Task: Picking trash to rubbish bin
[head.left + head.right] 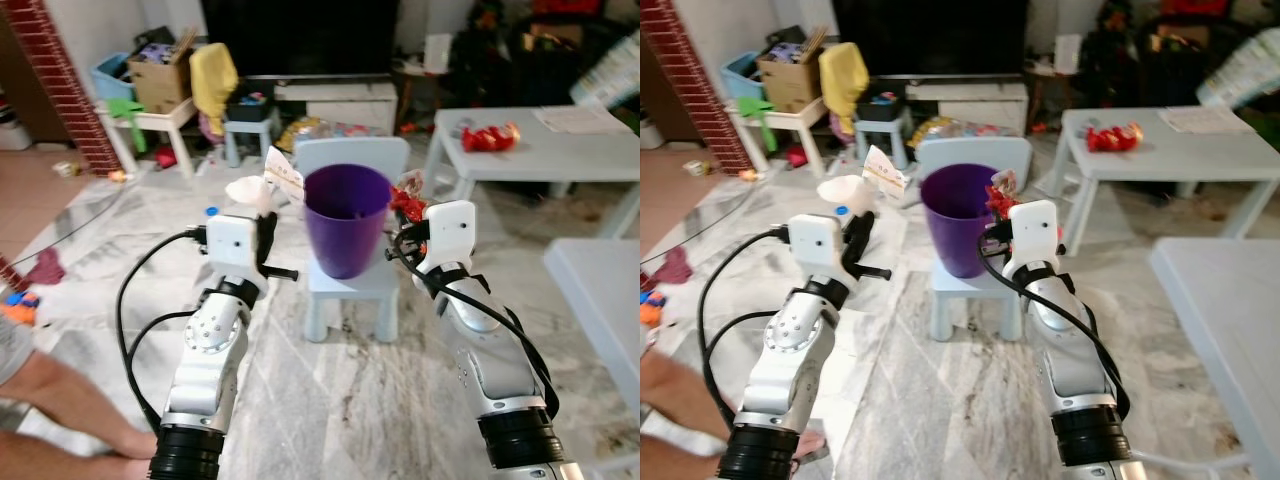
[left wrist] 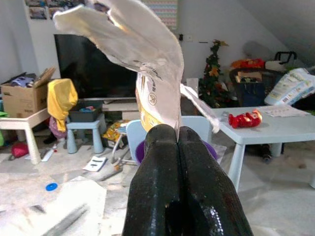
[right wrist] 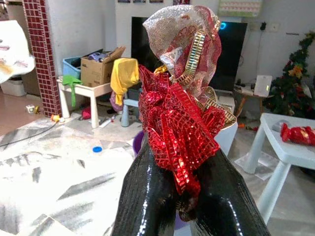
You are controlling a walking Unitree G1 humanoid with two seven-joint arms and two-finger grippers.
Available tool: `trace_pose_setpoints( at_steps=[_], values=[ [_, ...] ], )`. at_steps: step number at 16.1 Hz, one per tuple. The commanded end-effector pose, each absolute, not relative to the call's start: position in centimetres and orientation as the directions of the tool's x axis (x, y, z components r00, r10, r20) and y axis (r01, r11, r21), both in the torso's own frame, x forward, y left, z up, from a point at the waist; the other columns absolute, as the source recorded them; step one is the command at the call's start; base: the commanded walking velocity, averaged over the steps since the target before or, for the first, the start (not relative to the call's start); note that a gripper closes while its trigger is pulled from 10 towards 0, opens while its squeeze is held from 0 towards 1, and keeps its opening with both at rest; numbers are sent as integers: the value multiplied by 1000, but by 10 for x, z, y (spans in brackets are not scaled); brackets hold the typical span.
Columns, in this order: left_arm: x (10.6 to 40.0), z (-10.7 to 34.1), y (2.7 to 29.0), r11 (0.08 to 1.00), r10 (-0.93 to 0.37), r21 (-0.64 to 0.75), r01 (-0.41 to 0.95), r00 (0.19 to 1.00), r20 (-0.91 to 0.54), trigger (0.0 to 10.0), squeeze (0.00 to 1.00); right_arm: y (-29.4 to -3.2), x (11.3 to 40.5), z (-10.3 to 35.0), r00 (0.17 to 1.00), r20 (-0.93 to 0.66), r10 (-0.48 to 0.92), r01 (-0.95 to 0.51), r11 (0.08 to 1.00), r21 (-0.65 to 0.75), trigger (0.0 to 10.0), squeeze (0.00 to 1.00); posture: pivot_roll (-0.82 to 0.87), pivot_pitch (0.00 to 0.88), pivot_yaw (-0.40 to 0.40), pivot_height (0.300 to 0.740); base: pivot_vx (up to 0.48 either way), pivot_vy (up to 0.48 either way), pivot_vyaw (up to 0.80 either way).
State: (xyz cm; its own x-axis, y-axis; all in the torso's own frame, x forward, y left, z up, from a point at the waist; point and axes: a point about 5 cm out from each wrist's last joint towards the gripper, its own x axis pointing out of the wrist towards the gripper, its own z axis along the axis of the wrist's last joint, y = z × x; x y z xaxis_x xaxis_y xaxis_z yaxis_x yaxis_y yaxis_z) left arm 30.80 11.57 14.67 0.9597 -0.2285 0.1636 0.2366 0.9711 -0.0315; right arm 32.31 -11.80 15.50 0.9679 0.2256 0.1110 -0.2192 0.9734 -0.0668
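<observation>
We have both arms raised at mid-frame in the head views, one on each side of the round purple plastic bin (image 1: 346,218), which stands on a small pale blue child's chair (image 1: 352,285) at the centre of the picture. The left gripper (image 2: 178,135) has its two black fingers pressed fully together on the lower edge of a crumpled cream paper wrapper (image 2: 142,59), held up just left of the bin's rim. The right gripper (image 3: 184,196) is clamped on a crinkled red and silver ribbon bow (image 3: 179,118), close against the rim's right side.

We judge this to be the drop step: both pieces are lifted but neither is over the opening yet. Next, each gripper should reach inward above the rim, then part its fingers.
</observation>
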Motion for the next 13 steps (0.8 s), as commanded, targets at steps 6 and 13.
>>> trace_pose_setpoints(
  at_steps=[6, 13],
  values=[
    [315, 152, 118, 971, -210, -80, 227, 961, 180, 0, 0, -122, 326, 162, 968, 133, 214, -205, 976, -75, 0, 0, -55, 0, 20, 740, 292, 0, 0],
    [317, 152, 120, 971, -206, -81, 223, 961, 183, 0, 0, -120, 327, 163, 965, 136, 225, -216, 973, -80, 0, 0, -48, 0, 20, 740, 480, 0, 0]
  ],
)
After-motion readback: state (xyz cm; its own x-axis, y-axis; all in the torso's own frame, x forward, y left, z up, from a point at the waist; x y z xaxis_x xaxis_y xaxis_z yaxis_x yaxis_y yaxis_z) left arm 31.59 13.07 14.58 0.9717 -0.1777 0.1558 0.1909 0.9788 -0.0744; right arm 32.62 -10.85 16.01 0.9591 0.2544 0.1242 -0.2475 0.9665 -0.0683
